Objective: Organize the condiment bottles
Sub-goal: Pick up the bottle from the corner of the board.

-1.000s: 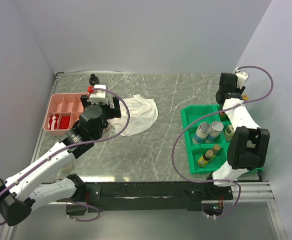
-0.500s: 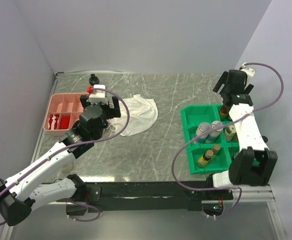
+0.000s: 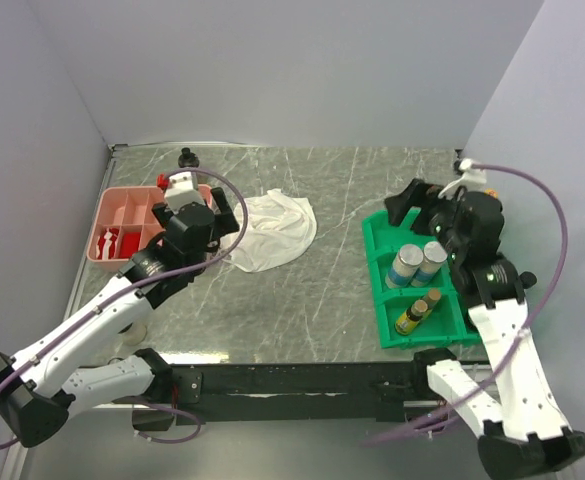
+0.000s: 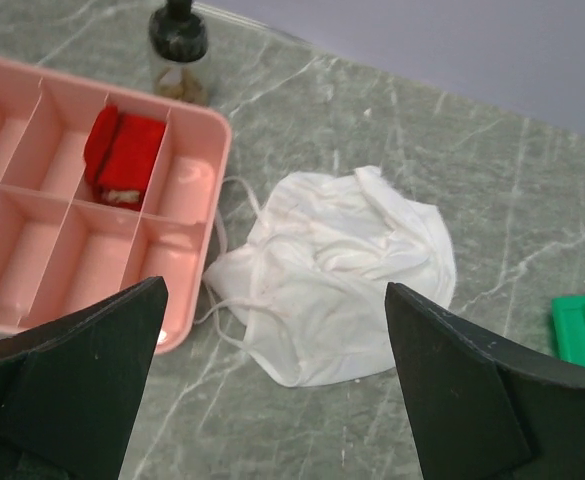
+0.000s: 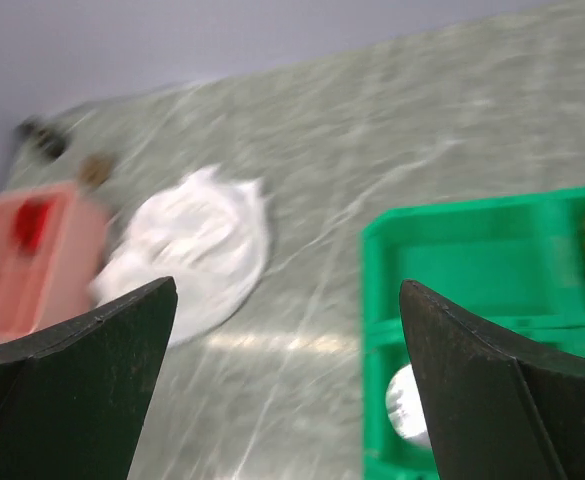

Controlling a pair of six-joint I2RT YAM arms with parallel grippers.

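Observation:
Two silver-capped condiment bottles (image 3: pixel 418 264) stand in the green tray (image 3: pixel 377 245), with a yellow-labelled bottle (image 3: pixel 410 319) and an amber one (image 3: pixel 430 300) in the near compartment. My right gripper (image 3: pixel 412 208) hangs open and empty over the tray's far left corner; its wrist view is blurred and shows one silver cap (image 5: pixel 407 405). A black-capped bottle (image 3: pixel 186 157) (image 4: pixel 178 50) stands behind the pink tray (image 3: pixel 112 205). A folded red item (image 4: pixel 122 155) lies in a compartment of that tray (image 4: pixel 32 290). My left gripper (image 3: pixel 222 215) is open beside the pink tray, holding nothing.
A crumpled white cloth (image 3: pixel 272 230) (image 4: pixel 342 270) lies between the two trays, just ahead of my left fingers. More red pieces (image 3: pixel 120 243) sit in the pink tray's near compartments. Walls close the table at the back and on both sides.
My right gripper opened and its arm swung back from the green tray's far right corner to the far left corner. The left arm shifted slightly left.

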